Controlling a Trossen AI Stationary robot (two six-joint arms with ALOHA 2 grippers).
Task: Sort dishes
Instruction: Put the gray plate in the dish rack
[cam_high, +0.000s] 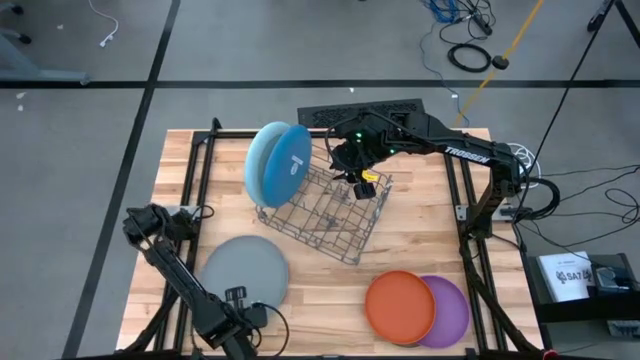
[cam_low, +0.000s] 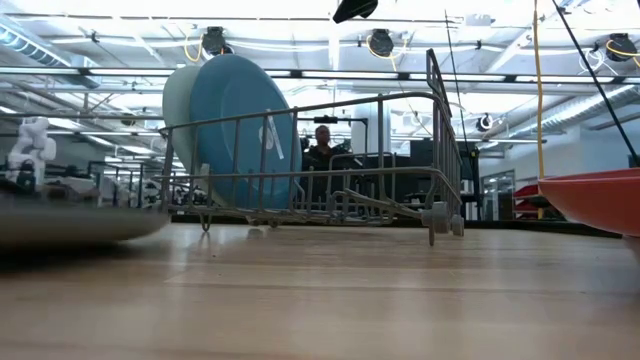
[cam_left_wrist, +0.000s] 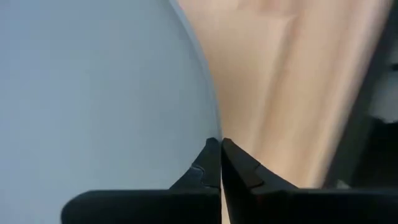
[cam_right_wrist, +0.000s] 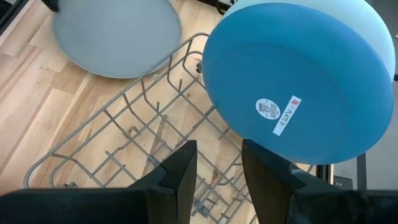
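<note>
- The left tool (cam_left_wrist: 221, 163) sits at the near edge of the grey plate (cam_high: 245, 272), near left on the tabletop (cam_high: 420, 250). Its fingers are fully together, tips meeting right at the rim. Whether they pinch the rim or have closed just beside it I cannot tell.
- To do this step well, I judge the grip needs checking before any lift: a flat plate offers only a thin lip, so the rim should sit deep between the fingers, and the lift should begin slowly and tilted.
- The right tool (cam_right_wrist: 219, 163) hangs over the wire dish rack (cam_high: 330, 215), fingers parted and empty.
- The grey plate is round, plain, matte and lies flat.
- The blue plate (cam_right_wrist: 298, 81) stands on edge at the far left of the rack, label showing, with the pale blue plate (cam_right_wrist: 367, 25) right behind it.
- The orange plate (cam_high: 400, 305) lies near right, overlapping the purple plate (cam_high: 450, 312).
</note>
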